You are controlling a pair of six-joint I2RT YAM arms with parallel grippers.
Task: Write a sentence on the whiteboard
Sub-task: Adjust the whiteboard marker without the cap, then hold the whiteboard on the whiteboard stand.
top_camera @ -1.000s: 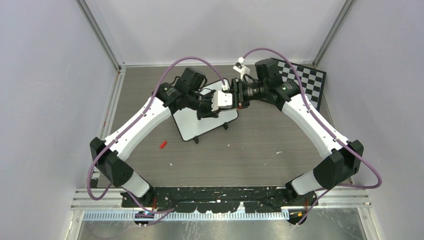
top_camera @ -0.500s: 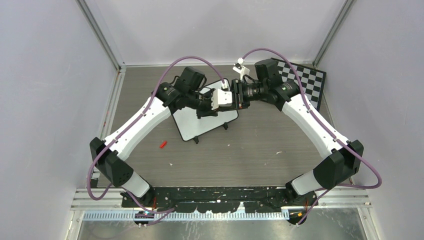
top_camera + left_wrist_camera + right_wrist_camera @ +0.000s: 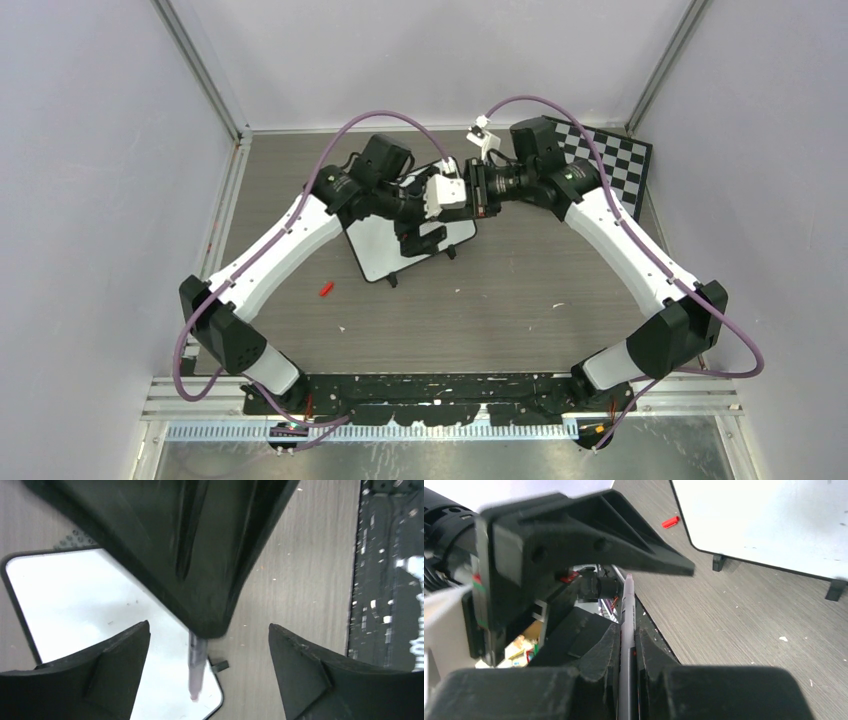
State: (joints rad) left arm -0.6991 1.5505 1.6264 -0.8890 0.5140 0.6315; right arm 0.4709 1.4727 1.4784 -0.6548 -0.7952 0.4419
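– While the right gripper (image 3: 626, 639) is pinched shut on the marker (image 3: 628, 605), what should it mind?
– Keeping that clamp firm and the barrel straight. The left gripper (image 3: 208, 626) stands with jaws wide apart, holding nothing, a finger on each side of the marker. I'd back it off along its own line without brushing the barrel.
– And the marker's free end?
– From the left wrist it points to 6 o'clock, over a corner of the whiteboard (image 3: 75, 600). It is too blurred to tell whether the tip is bare.
– Where does the board lie?
– On its small feet under both grippers, about 11 o'clock from the table's (image 3: 520, 300) middle. No red writing shows on its bare part, so the sentence looks unstarted.
– Anything else?
– A small red piece (image 3: 326, 289), likely the cap, lies at 8 o'clock of the board, well apart; the chessboard (image 3: 612, 162) sits at the table's 2 o'clock.
– Risk?
– The board may slide under a stroke: press lightly.
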